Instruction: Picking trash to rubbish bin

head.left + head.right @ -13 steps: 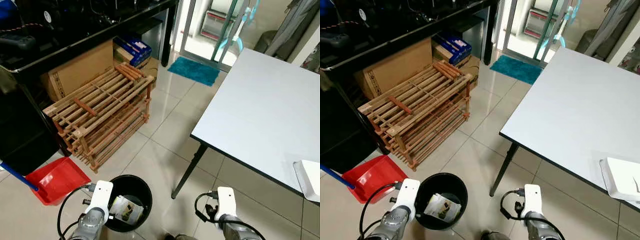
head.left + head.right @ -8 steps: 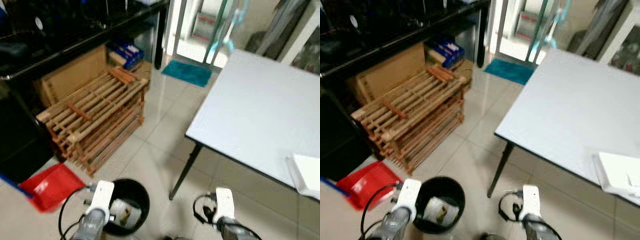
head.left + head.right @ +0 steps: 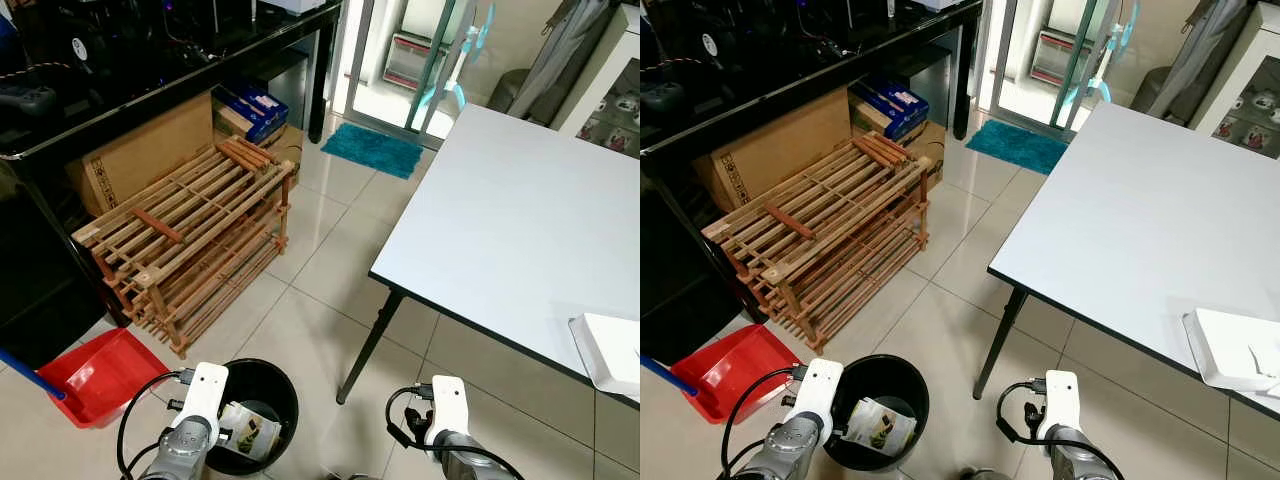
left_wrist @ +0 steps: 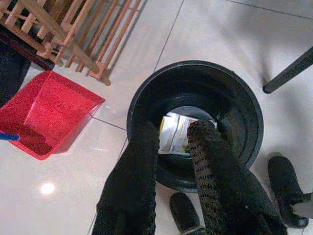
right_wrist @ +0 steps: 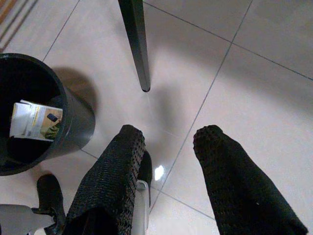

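Note:
A black round rubbish bin point(image 3: 262, 382) stands on the tiled floor just in front of me, with a white printed packet point(image 3: 250, 431) lying inside it. The same packet point(image 4: 177, 135) rests on the bin's bottom in the left wrist view. My left gripper point(image 4: 172, 132) hangs above the bin's near rim, open and empty. My right gripper point(image 5: 168, 138) hangs open over bare floor tiles to the right of the bin point(image 5: 29, 112), holding nothing.
A red dustpan point(image 3: 95, 374) lies left of the bin. A wooden slatted rack point(image 3: 190, 230) leans by a cardboard box point(image 3: 140, 140) under a black desk. A white table point(image 3: 520, 220) with a black leg point(image 3: 365, 345) stands at the right, a white tray point(image 3: 610, 350) on its edge.
The camera has shifted and steadied after a blur, so the whole scene sits a little lower and left. The packet stays in the bin and both grippers hang as before.

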`<state>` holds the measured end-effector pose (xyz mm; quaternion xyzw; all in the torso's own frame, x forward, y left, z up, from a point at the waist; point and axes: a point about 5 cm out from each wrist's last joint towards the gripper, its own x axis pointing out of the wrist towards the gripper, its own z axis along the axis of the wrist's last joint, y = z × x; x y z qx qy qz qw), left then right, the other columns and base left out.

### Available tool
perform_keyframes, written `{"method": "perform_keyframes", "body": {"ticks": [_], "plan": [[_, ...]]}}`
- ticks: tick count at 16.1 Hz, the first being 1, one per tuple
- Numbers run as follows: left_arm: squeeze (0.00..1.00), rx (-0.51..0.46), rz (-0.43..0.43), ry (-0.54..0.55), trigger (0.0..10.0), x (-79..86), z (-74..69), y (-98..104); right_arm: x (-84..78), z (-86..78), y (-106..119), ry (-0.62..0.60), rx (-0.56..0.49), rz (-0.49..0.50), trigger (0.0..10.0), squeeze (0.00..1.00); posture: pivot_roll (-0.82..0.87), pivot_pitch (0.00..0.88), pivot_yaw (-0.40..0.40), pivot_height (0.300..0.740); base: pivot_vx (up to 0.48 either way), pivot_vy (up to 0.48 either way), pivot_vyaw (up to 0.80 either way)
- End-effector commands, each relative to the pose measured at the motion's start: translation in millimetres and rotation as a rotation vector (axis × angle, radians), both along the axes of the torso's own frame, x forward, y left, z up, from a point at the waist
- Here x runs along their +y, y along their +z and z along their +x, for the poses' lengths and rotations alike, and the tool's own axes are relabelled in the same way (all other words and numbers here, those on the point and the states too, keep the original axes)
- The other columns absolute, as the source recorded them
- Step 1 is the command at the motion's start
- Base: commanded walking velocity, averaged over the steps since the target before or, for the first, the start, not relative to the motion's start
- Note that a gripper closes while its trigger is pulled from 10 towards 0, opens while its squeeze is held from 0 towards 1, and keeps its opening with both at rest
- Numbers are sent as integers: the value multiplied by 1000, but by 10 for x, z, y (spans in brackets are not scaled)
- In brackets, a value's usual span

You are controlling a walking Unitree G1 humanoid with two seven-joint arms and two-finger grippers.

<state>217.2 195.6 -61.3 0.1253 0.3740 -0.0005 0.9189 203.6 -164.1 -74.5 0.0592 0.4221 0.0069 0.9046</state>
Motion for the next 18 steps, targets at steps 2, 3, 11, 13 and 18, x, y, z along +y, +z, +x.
{"method": "perform_keyframes", "body": {"ticks": [2, 3, 11, 13, 18], "plan": [[0, -9, -2, 17, 10000, -18, -5, -3, -57, -12, -5, -21, 8, -3, 10000, 0, -40, 49, -103, 740, 0, 0, 0], [0, -5, 0, 17, 10000, -19, -11, -8, -53, -12, -5, -21, 8, -2, 10000, 0, -41, 58, -102, 740, 0, 0, 0], [0, 6, -2, 24, 10000, -39, -23, -22, -60, -15, -6, -23, 9, 3, 10000, 0, -45, 69, -105, 740, -191, 0, 0], [0, 6, -1, 25, 10000, -38, -25, -22, -65, -17, -6, -23, 8, 3, 10000, 0, -45, 70, -106, 740, -259, 0, 0], [0, 4, 14, 25, 10000, -38, -23, -21, -67, -19, -7, -18, 8, 5, 10000, 0, -47, 74, -109, 740, -153, 0, 0]]}}
